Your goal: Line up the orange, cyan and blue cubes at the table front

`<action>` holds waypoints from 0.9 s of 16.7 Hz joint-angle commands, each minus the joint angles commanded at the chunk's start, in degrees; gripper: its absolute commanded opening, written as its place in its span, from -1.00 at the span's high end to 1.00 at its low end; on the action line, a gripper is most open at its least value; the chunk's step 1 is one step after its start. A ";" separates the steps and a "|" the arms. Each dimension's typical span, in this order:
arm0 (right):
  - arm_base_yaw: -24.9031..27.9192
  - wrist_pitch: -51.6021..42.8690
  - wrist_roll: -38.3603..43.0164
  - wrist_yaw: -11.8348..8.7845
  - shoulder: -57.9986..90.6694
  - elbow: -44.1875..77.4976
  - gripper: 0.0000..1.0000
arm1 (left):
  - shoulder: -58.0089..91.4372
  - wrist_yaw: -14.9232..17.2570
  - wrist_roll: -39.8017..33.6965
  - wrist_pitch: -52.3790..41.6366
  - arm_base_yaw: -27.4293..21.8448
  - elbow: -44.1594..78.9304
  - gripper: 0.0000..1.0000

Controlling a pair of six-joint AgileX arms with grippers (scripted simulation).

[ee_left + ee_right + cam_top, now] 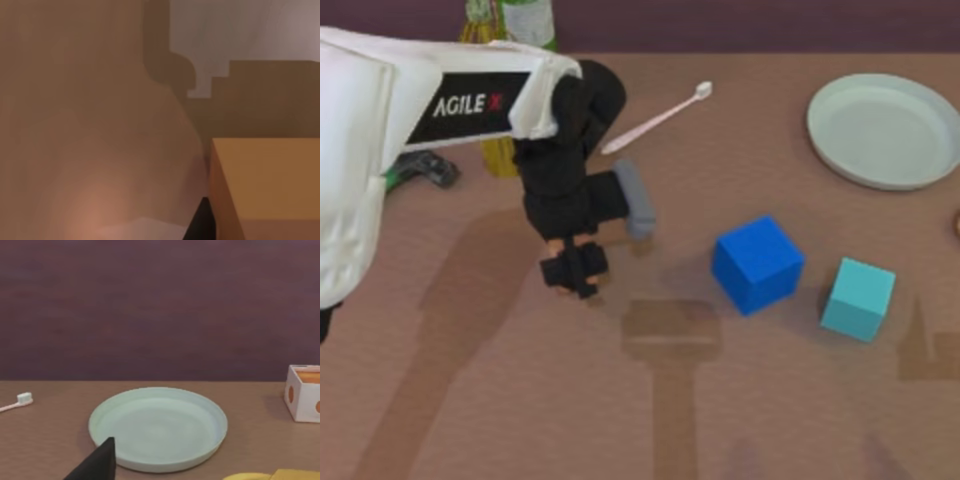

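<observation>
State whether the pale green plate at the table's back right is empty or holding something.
Empty. The plate shows only its bare pale inside in the top view, and the right wrist view shows the same, nothing resting in it.

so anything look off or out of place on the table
Nothing is spilled or damaged. The blue cube and cyan cube sit twisted at different angles, not lined up. The left gripper is low over the table.
</observation>
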 joint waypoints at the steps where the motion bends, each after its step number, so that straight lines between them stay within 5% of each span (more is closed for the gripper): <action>1: 0.00 0.00 0.00 0.00 0.00 0.00 -1.00 | -0.75 -0.01 -0.09 -2.00 0.23 1.14 1.00; 10: 0.00 0.00 0.00 0.00 0.00 0.00 -1.00 | -4.18 -0.06 -0.17 -10.51 0.47 5.81 1.00; 15: 0.00 0.00 0.00 0.00 0.00 0.00 -1.00 | -4.17 -0.13 -4.30 -11.72 -8.35 7.16 1.00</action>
